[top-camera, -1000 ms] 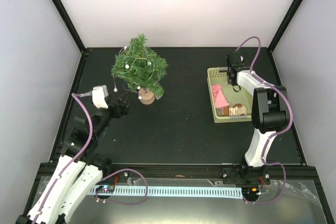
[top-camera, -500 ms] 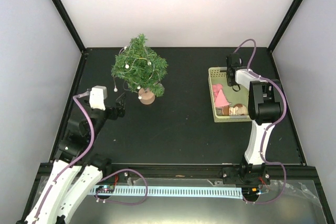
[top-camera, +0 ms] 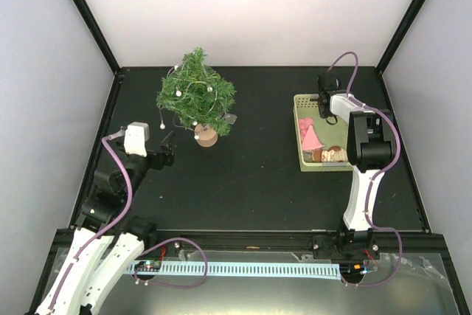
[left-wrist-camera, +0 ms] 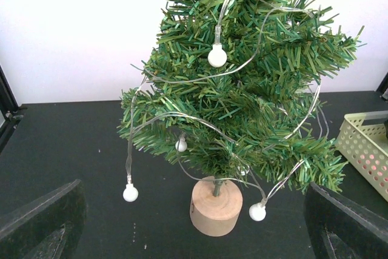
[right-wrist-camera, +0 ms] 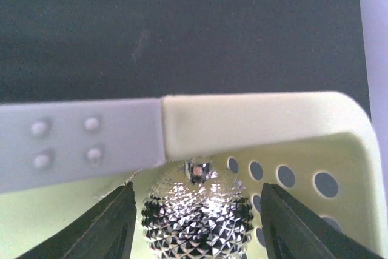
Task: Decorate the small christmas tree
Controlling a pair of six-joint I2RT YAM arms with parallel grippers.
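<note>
The small christmas tree [top-camera: 195, 97] stands at the back left on its round wooden base [left-wrist-camera: 216, 205], wound with a wire of white bulbs [left-wrist-camera: 217, 56]. My left gripper [top-camera: 168, 147] hovers in front of the tree, a short way off. It is open wide and empty, its fingers [left-wrist-camera: 45, 219] at the bottom corners of the left wrist view. My right gripper [top-camera: 323, 105] reaches down into the far end of the pale green basket [top-camera: 301, 101]. It is open, its jaws either side of a silver faceted bauble [right-wrist-camera: 197, 222], with a narrow gap on each side.
A pink ornament [top-camera: 310, 136] and a brown figure [top-camera: 333, 155] lie nearer in the basket. A pale grey strip [right-wrist-camera: 79, 144] runs along the basket rim [right-wrist-camera: 260, 119] just beyond the bauble. Black frame posts and white walls close in the dark table.
My left arm has barely moved. The right arm has folded closer over the basket, and its jaws have widened slightly.
</note>
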